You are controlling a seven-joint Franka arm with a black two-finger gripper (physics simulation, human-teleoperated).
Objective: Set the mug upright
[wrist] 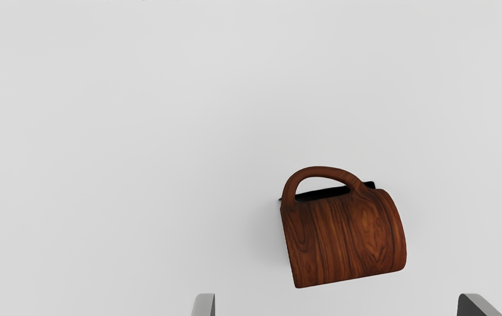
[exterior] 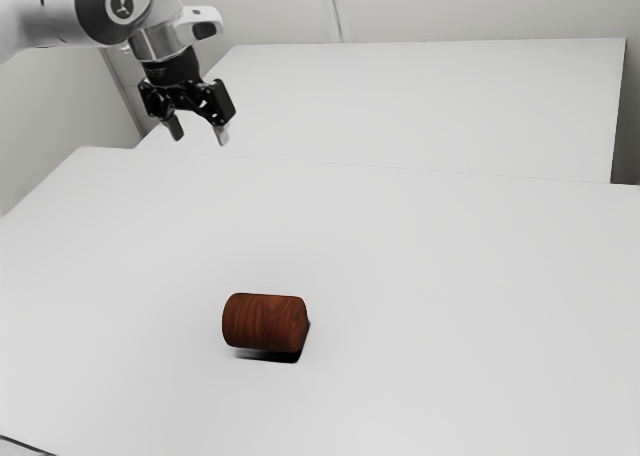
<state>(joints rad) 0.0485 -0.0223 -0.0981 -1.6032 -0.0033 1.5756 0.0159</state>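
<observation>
Currently, a thin dark line (exterior: pixel 25 445) is crossing the lower corner at the exterior view's left, near the camera. Just beyond it, the dark reddish-brown wooden mug (exterior: pixel 265 322) is lying on its side on the white table (exterior: pixel 450 276), its round body running roughly across the exterior view. In the wrist view, its curved handle (wrist: pixel 319 171) is looping out from the body, on the side away from the fingers, and a black shadow (wrist: pixel 323 193) is showing through the loop. The mug is resting ahead of the fingers, within the span between them but well apart from both.

Farther back, toward the exterior view's upper left, the fingers (exterior: pixel 222 134) are hanging high above the table, spread wide and pinching nothing, their tips pointing downward. Above them, the white arm (exterior: pixel 60 11) is reaching in from the upper left, bearing a dark round cap with a pale emblem at its joint. Behind the table, a broad white surface (exterior: pixel 420 96) is stretching toward the exterior view's right, and a pale wall (exterior: pixel 480 6) is standing beyond it.
</observation>
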